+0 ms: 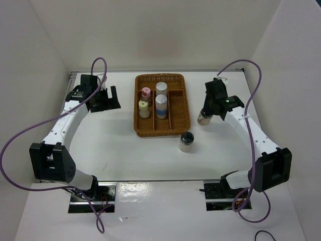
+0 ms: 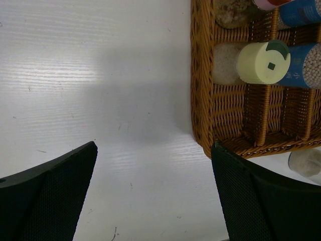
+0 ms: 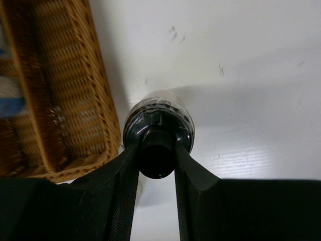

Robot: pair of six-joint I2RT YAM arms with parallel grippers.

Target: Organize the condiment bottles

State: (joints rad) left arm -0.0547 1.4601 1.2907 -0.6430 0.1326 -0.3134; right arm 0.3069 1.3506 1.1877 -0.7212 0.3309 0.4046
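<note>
Clamping the right tool [image 3: 157, 150] on the cap of a black-capped jar [image 3: 158, 118], fingers [image 3: 120, 191] pressing in from both sides. Holding that jar upright just beside the right outer wall of the wicker tray [image 3: 75, 95], close to its near corner; lifted clear of the desk [image 1: 115, 145].

Hovering the left tool [image 2: 154, 150] over bare desk left of the tray, spread wide apart and gripping nothing.

Showing four jars standing inside the tray: the pink-capped jar [image 1: 146, 93] directly behind the pale-yellow-capped jar [image 1: 144, 108] in the left column, the far silver-white-capped jar [image 1: 161, 89] directly behind the near silver-white-capped jar [image 1: 161, 106] in the next column over, both wearing blue bands.

Showing the second black-capped jar [image 1: 186, 141] standing upright on the desk just in front of the tray's near right corner, not touching the rim.
</note>
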